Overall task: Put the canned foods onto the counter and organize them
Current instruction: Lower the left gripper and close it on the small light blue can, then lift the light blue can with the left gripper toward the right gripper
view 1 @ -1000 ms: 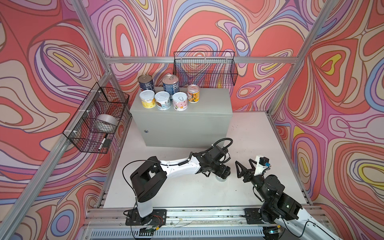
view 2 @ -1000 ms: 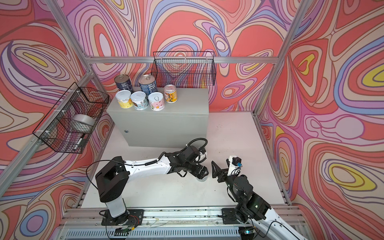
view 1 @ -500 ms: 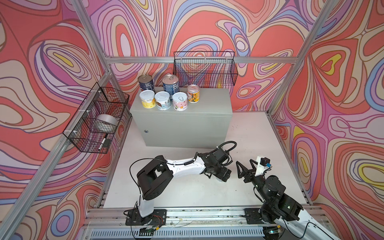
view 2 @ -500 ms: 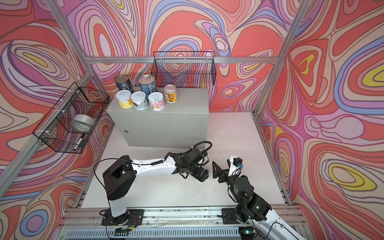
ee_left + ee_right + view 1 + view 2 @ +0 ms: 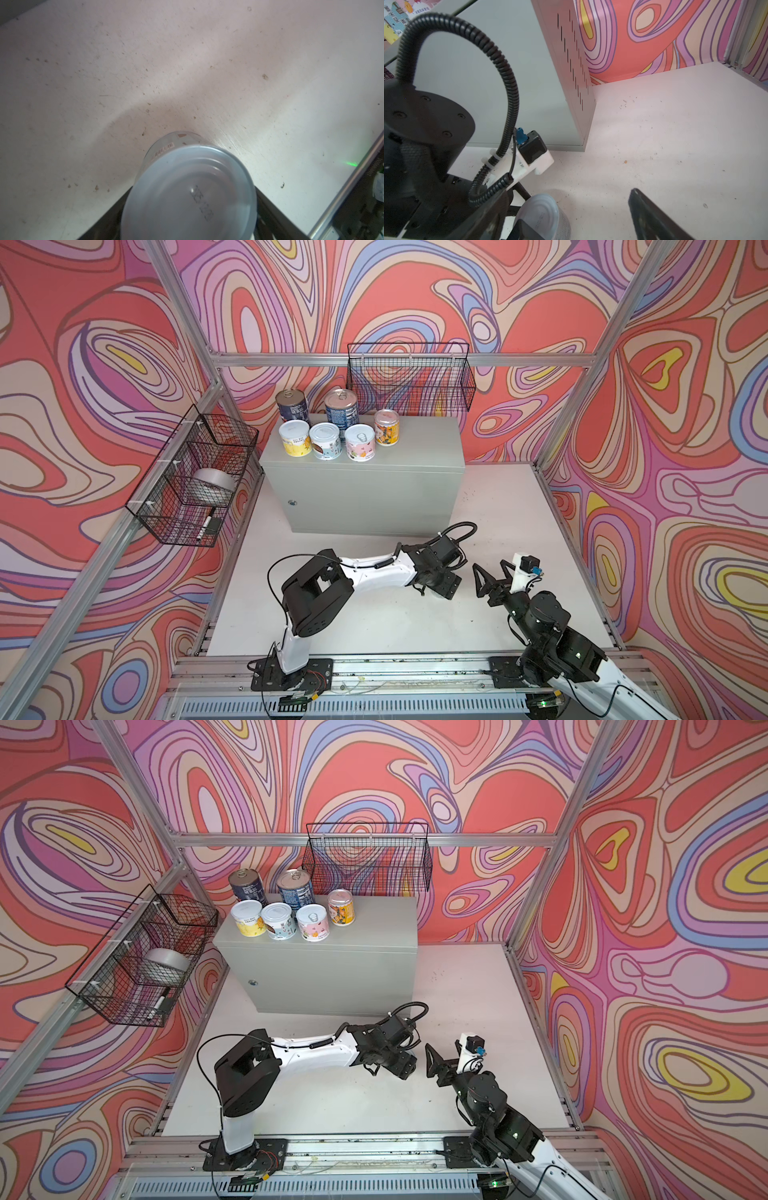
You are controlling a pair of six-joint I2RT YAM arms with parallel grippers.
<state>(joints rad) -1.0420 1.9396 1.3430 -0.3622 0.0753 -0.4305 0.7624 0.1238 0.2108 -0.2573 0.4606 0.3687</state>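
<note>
A short silver-topped can [image 5: 187,193] stands on the white tabletop, with my left gripper [image 5: 189,207] closing around its sides. The right wrist view shows this can [image 5: 542,212] beside a left finger. In both top views my left gripper [image 5: 444,585] [image 5: 399,1060] covers it. My right gripper [image 5: 490,572] [image 5: 442,1052] [image 5: 583,224] hangs open just right of it, holding nothing. Several canned foods stand at the left end of the grey counter [image 5: 415,448] [image 5: 374,928] [image 5: 508,72]: two tall dark-blue ones [image 5: 341,406] behind, short ones [image 5: 359,443] in front.
A black wire basket [image 5: 409,377] hangs on the back wall above the counter. Another basket [image 5: 187,489] on the left frame holds a grey tape roll [image 5: 214,485]. An aluminium rail [image 5: 415,668] runs along the table's front edge.
My left gripper's jaws widened briefly, then began closing around the can; that arm shifted slightly to the right. The right arm has stayed still and open.
</note>
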